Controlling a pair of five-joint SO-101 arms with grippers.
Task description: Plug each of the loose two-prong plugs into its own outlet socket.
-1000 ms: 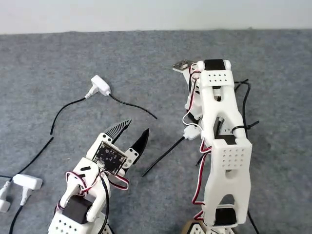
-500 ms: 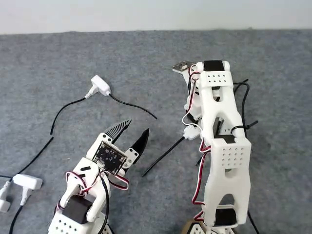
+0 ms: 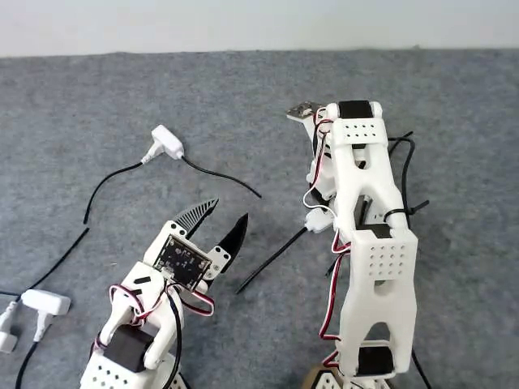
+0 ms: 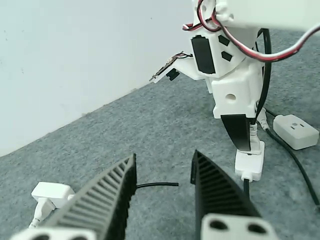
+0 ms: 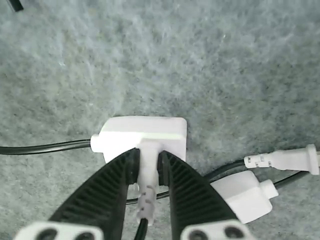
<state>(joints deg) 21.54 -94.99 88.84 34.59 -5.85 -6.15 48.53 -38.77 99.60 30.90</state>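
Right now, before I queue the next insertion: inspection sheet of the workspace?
Surface: grey carpet, flat.
Job's things: plug butts against outlet socket, prongs hidden; loose plug lies beside second socket.
Clutter: nothing seen.
Hands: left hand open, empty; right hand shut on plug.
Cables: black leads trail loose across the carpet.
Surroundings: white wall behind.

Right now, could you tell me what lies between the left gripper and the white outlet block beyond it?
High view: grey carpet and the black cord from the white outlet block, ahead of the left gripper.
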